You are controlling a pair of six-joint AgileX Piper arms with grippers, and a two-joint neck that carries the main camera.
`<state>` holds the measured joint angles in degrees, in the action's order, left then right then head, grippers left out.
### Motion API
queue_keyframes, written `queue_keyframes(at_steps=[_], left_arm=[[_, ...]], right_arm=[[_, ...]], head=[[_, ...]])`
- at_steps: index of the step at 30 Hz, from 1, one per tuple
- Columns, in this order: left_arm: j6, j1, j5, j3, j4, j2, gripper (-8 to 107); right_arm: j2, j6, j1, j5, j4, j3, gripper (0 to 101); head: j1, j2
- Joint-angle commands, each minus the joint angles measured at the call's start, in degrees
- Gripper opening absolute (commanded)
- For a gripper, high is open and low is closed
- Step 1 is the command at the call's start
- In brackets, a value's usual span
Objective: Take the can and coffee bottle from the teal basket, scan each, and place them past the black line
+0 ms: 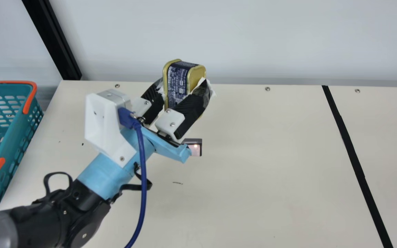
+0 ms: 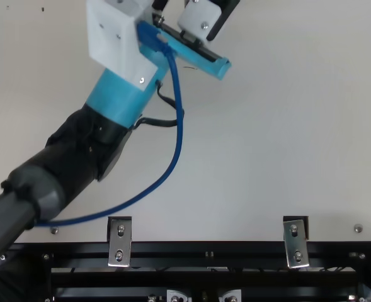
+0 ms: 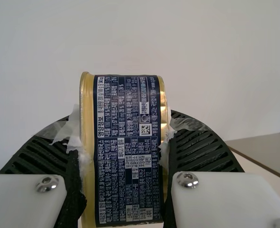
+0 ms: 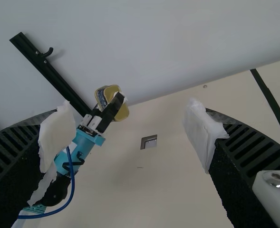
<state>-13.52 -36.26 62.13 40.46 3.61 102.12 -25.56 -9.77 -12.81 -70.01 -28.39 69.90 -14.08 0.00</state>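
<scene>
A navy-and-gold can (image 1: pixel 177 82) is gripped by the left end effector (image 1: pixel 183 88) above the counter (image 1: pixel 253 172), near the lit scanner (image 1: pixel 195 148) and well short of the black line (image 1: pixel 348 144); the right end effector (image 4: pixel 130 126) is held open. The scan could be missed if the can's code is turned from the scanner, and the can could be dropped if its smooth ends are poorly pinched.

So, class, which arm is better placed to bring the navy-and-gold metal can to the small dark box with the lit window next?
Probably the left: its gripper already holds the can, near the box in the main view. The right gripper is open and empty, farther off.
</scene>
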Motion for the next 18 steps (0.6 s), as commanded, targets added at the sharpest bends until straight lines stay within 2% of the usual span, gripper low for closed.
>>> queue_keyframes(at_steps=[1, 18], left_arm=[[1.3, 0.4, 0.5, 0.9, -0.5, 2.2, 10], [8.7, 2.1, -3.3, 9.6, -1.2, 12.9, 10]], right_arm=[[0.0, 0.0, 0.0, 0.0, 0.0, 0.0, 101], [0.0, 0.0, 0.0, 0.0, 0.0, 0.0, 101]], head=[[-0.5, -0.2], [-0.5, -0.2]])
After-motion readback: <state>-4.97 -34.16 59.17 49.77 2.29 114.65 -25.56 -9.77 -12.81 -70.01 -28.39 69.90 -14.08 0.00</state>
